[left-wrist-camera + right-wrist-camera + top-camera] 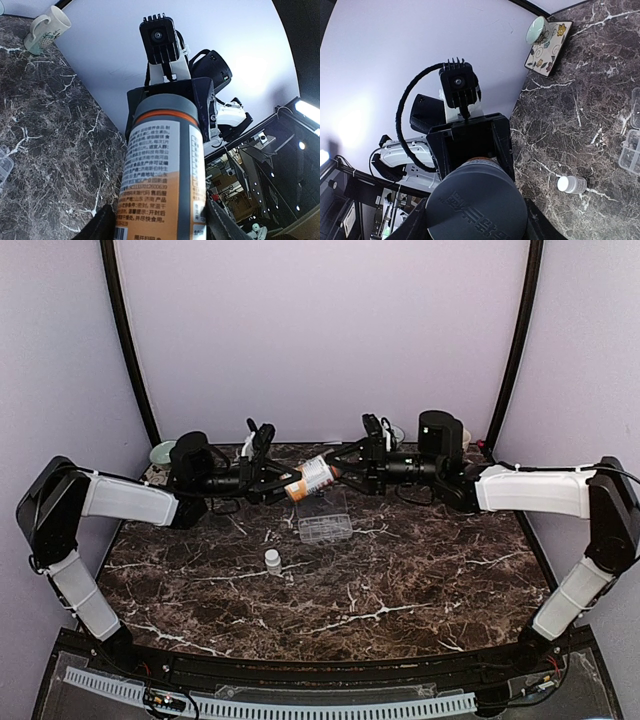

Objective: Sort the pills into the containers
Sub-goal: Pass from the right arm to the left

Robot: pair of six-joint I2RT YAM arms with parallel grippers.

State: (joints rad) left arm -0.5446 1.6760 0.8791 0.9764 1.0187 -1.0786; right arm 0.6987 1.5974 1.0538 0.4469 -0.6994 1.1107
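An amber bottle point(315, 478) with a white label and grey cap hangs level above the back of the table, held between both arms. My left gripper point(287, 486) is shut on its amber body point(160, 175), with a finger point(100, 222) against each side. The grey cap point(477, 205) sits between the fingers of my right gripper point(341, 473), which is shut on it. Below the bottle, the clear organiser box point(325, 528) with the containers lies on the table with its lid up. No pills show in any view.
A tiny white bottle point(272, 560) stands on the dark marble table point(400, 580) in front of the organiser. A pale cup point(540, 30) sits on a flowered tile point(552, 47) at the back left. A white mug point(47, 27) stands by the back wall.
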